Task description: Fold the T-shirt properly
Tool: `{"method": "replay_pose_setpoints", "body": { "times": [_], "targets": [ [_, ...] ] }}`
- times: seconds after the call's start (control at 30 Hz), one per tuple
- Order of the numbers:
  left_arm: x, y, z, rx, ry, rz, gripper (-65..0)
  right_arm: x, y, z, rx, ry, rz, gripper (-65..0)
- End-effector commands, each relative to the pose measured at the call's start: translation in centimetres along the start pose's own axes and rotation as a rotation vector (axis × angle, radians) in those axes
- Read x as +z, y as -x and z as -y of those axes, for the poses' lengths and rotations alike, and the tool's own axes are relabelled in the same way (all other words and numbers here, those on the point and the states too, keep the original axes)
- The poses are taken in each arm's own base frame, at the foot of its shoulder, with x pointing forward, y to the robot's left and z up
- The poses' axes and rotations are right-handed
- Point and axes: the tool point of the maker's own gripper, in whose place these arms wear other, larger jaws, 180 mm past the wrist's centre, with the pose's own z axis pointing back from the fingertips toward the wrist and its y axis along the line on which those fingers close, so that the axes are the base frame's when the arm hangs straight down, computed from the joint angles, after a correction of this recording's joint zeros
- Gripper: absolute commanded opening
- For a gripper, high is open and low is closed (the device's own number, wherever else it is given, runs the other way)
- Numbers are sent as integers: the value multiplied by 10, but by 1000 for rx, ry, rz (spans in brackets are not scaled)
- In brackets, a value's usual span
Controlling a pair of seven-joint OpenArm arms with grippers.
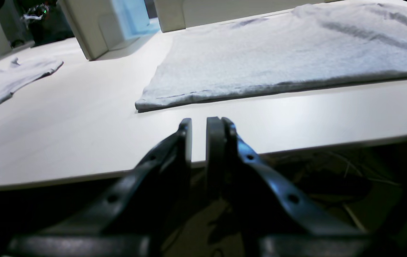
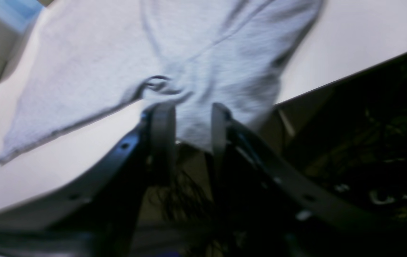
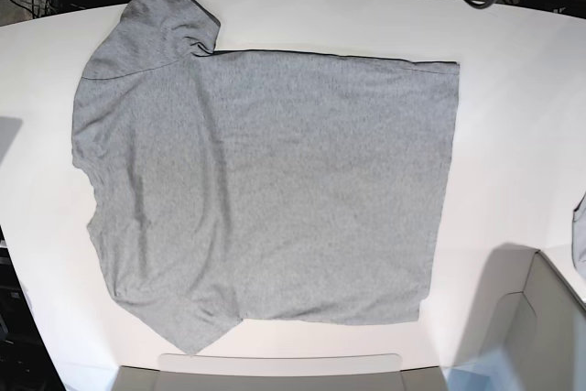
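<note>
The heather-grey T-shirt point(image 3: 275, 180) lies spread flat on the white table point(image 3: 513, 135), plain side up, with its sleeves at the left and its hem at the right. My left gripper's fingertips show at the base view's top edge. In the left wrist view my left gripper point(image 1: 199, 123) hovers at the table's edge, just short of a hem corner of the T-shirt point(image 1: 278, 53). Its jaws are nearly together with nothing between them. In the blurred right wrist view my right gripper point(image 2: 193, 117) is open at the table's edge. A sleeve of the T-shirt point(image 2: 117, 46) lies beyond its fingers.
A second grey cloth point(image 1: 10, 78) lies apart from the shirt and peeks in at the base view's right edge point(image 3: 580, 235). Beige boxes point(image 1: 93, 28) stand by the shirt, seen at the base view's lower right point(image 3: 540, 327) and bottom point(image 3: 275, 373). Cables lie beyond the table.
</note>
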Motion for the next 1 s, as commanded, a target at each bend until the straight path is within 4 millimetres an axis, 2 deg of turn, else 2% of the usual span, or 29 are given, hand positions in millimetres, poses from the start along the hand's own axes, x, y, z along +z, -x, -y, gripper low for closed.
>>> {"method": "replay_pose_setpoints", "body": {
  "times": [0.0,0.23,0.37,0.57,0.7,0.77,0.97],
  "targets": [
    [5,-10,-2,-9,-2,41,-564,0,-6,3,-18,-5,-6,-426],
    [5,-10,-3,-10,-1,41,-564,-19,-13,48,-118,105,-22,-409],
    [5,-10,-2,-11,-2,39,-562,-33,-11,59,-99,115,-4,-409],
    [5,-10,-3,-13,-4,41,-562,-52,0,53,-110,87,-55,-410],
    [5,-10,-3,-14,-5,41,-562,-60,-5,51,-110,77,-42,-410],
    [5,-10,-3,-16,-6,41,-562,-66,-8,53,-107,77,-29,-410],
    [4,-10,-4,-17,-8,42,-562,-89,3,59,-120,79,-108,-410]
  ]
}}
